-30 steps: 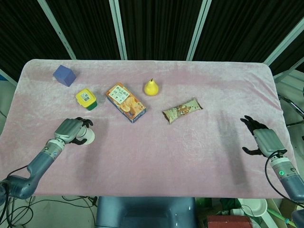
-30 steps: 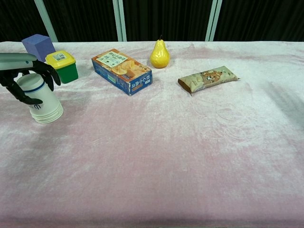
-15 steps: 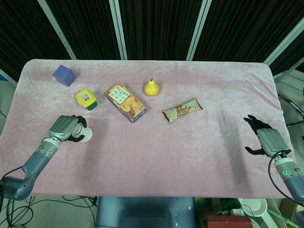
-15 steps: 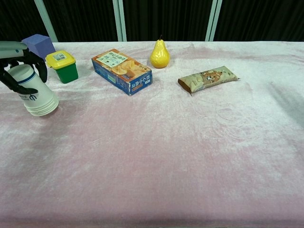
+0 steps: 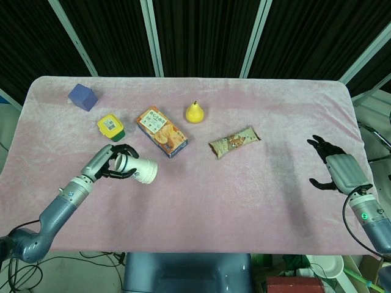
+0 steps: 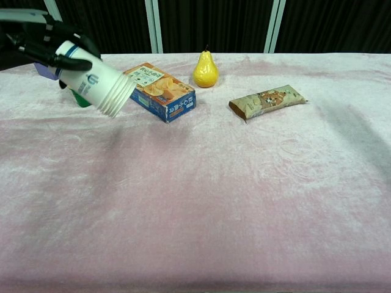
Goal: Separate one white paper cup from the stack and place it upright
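The left hand (image 5: 113, 163) grips the stack of white paper cups (image 5: 139, 170) at its closed base end, dark fingers (image 6: 68, 60) wrapped around the cup wall. The stack is lifted off the pink tablecloth (image 5: 244, 201) and tilted steeply — in the chest view it sits in the upper left of the frame, rims pointing down and toward the centre, the layered edges of several nested cups showing at the open end. A blue band and a small blue logo mark the outermost cup. In the head view the stack lies in the left-centre of the frame, its open end pointing right, just below the orange snack box (image 5: 162, 132).

The right hand (image 5: 338, 170) appears only in the head view, at the right edge of the frame over the cloth, holding nothing, its dark fingers spread apart and slightly curled.

Across the upper half of the cloth lie the other things: a purple cube (image 5: 82, 97) at upper left, a green tub with a yellow lid (image 5: 110, 127) below and right of it, the orange box near the middle, a yellow pear (image 5: 194, 112) standing just right of the box, and a brown snack packet (image 5: 234, 141) lying right of centre. In the chest view the raised stack covers most of the tub and cube — only slivers of them show behind it.
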